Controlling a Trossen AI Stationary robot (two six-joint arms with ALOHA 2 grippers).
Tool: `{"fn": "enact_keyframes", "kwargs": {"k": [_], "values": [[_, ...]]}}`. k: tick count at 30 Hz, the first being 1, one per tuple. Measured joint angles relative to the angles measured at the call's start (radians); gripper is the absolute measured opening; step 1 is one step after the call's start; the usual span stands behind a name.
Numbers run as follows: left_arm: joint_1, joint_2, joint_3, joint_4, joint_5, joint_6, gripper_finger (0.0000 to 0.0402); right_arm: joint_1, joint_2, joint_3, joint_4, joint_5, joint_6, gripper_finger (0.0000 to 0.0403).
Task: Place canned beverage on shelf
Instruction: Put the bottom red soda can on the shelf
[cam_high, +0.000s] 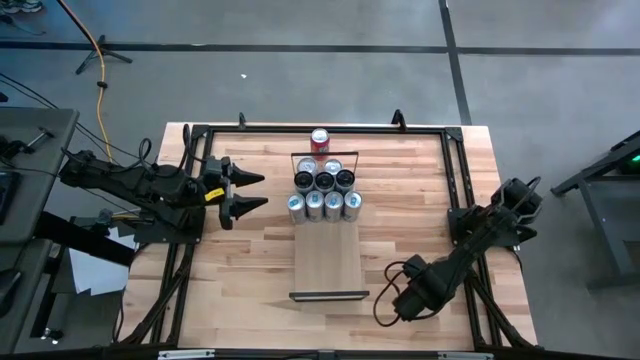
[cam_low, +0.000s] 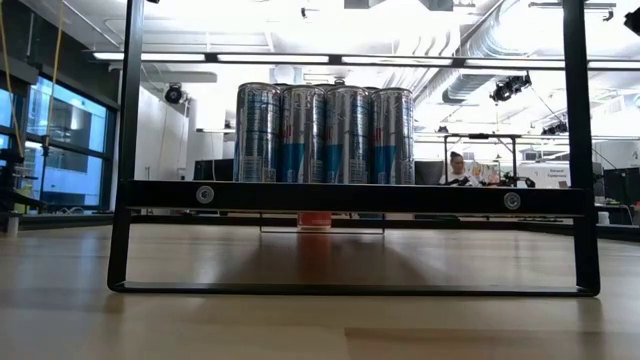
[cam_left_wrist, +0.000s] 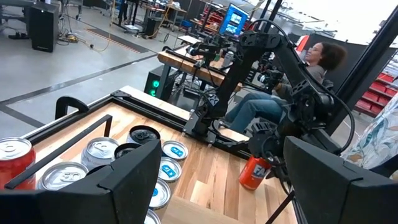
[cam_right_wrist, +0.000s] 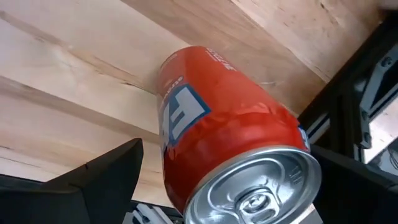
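An orange can (cam_right_wrist: 230, 143) stands upright on its base on the tabletop, to the right of the shelf's near end; it also shows in the left wrist view (cam_left_wrist: 254, 173). My right gripper (cam_right_wrist: 227, 149) points down over it, open, one finger on either side. In the high view the right gripper (cam_high: 400, 303) hides the can. The shelf (cam_high: 328, 260) is a pale plank with a black rail (cam_low: 350, 197) at each short end. Several silver cans (cam_high: 325, 190) stand on its far end. A red can (cam_high: 320, 140) stands on the table beyond it. My left gripper (cam_high: 264, 191) waits open at the left. My right gripper's fingers come from above and stand astride the orange can's upper wall (cam_right_wrist: 186, 124). One finger (cam_right_wrist: 99, 177) stands clear of the can. Whether the other finger (cam_right_wrist: 357, 186) touches the can's side, I cannot tell.
A black metal frame (cam_high: 320, 127) runs round the tabletop's edges. A black cable loop (cam_high: 385, 290) lies beside my right gripper. Bare plank stretches from the silver cans to the near rail (cam_high: 328, 295). A seated person (cam_left_wrist: 317, 62) is beyond the table.
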Motion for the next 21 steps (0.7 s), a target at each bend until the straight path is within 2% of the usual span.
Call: {"fn": "enact_keyframes", "kwargs": {"k": [4,12,17,21], "values": [[0.000,0.000,0.000,0.000,0.000,0.000,0.0298,-0.006,0.000,0.000,0.025,0.005,0.004,0.0375],[0.000,0.000,0.000,0.001,0.000,-0.002,0.0298,-0.013,-0.002,0.000,0.035,0.000,-0.021,0.0294],[0.000,0.000,0.000,0.002,0.000,-0.002,0.0298,-0.013,-0.041,0.048,-0.003,0.014,-0.072,0.0291],[0.000,0.000,0.000,0.003,0.000,-0.001,0.0298,-0.026,-0.090,0.158,-0.182,0.084,-0.082,0.0291]]}}
